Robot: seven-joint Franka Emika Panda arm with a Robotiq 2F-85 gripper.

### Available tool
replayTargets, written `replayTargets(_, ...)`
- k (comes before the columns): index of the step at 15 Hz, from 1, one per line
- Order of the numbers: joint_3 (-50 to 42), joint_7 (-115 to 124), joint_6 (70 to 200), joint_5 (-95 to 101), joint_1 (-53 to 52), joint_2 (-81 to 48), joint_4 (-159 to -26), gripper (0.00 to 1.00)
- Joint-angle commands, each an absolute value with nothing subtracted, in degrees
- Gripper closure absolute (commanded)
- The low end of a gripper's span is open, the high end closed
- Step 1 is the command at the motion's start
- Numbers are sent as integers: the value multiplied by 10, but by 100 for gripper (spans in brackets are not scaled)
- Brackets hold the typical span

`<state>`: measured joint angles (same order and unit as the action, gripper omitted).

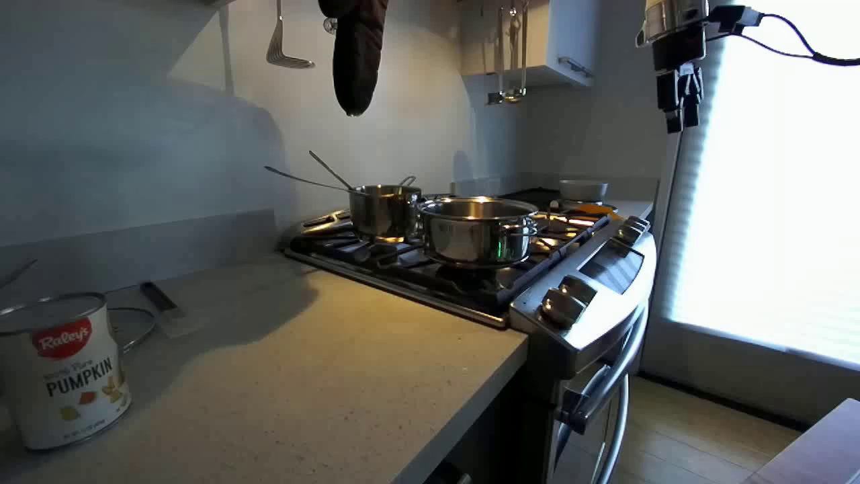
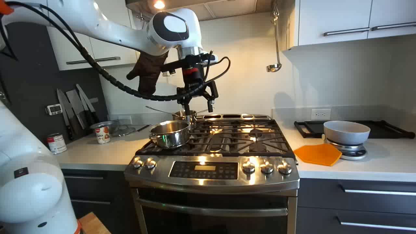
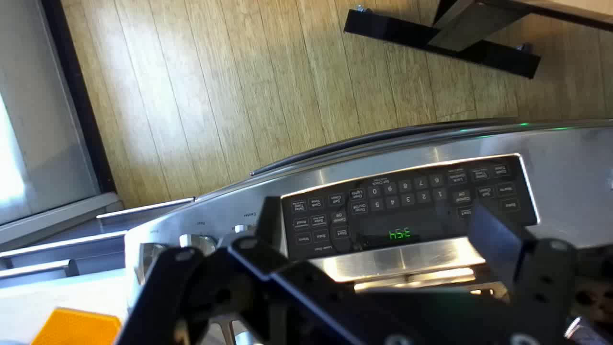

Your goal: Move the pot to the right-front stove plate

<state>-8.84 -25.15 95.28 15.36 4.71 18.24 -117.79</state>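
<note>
Stovetop (image 2: 237, 139) holds the wide pot (image 2: 171, 139), a smaller pot (image 1: 385, 214) just behind

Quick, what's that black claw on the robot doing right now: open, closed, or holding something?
Gripper: open, jaws apart with nothing between them; it is not holding the wide steel pot.

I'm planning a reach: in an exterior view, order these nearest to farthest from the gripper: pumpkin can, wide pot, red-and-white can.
1. Wide pot: on the stove, lower left of the gripper.
2. Pumpkin can: on the counter, left of the stove.
3. Red-and-white can: same counter, farther left.
</note>
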Motion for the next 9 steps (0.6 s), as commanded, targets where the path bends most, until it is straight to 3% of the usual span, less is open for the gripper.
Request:
replayTargets(1,-90,-251,952,154,45,182,-1177,0)
replayTargets(9,-79,-252,950,138,31,189,-1191,0)
